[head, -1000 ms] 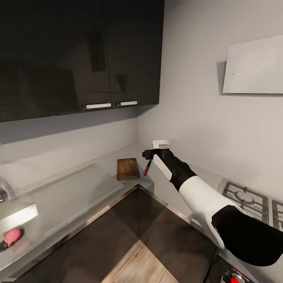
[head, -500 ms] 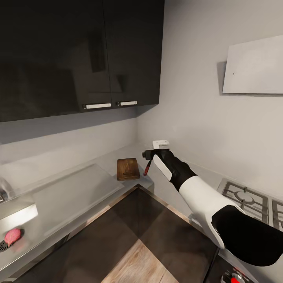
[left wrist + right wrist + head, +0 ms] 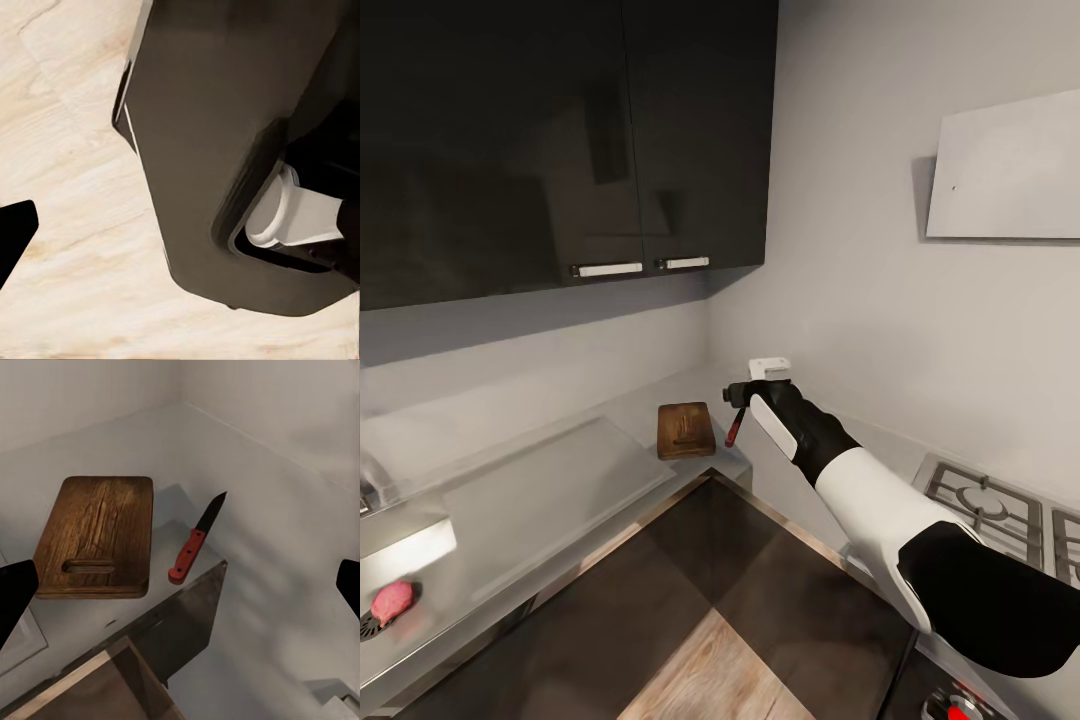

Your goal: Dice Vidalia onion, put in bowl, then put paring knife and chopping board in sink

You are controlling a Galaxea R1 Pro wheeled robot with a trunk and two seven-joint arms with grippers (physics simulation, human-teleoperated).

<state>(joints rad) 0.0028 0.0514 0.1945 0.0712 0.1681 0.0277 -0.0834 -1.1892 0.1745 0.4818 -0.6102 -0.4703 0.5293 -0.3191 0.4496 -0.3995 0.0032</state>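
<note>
Head view: right gripper (image 3: 738,394) poised above the paring knife (image 3: 732,430), just beside the chopping board (image 3: 685,430) on the countertop (image 3: 650,400); Vidalia onion (image 3: 392,598) down in the sink (image 3: 405,560).

Right wrist view: fingertips (image 3: 15,589) spread wide, holding nothing; paring knife (image 3: 196,540) beside the chopping board (image 3: 96,534), apart.

Left wrist view: left gripper's (image 3: 15,232) opening impossible to tell.

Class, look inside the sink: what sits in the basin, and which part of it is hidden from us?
The Vidalia onion lies in the sink beside the round drain. The rest of the basin is cut off at the head view's edge, so anything there cannot be seen.
</note>
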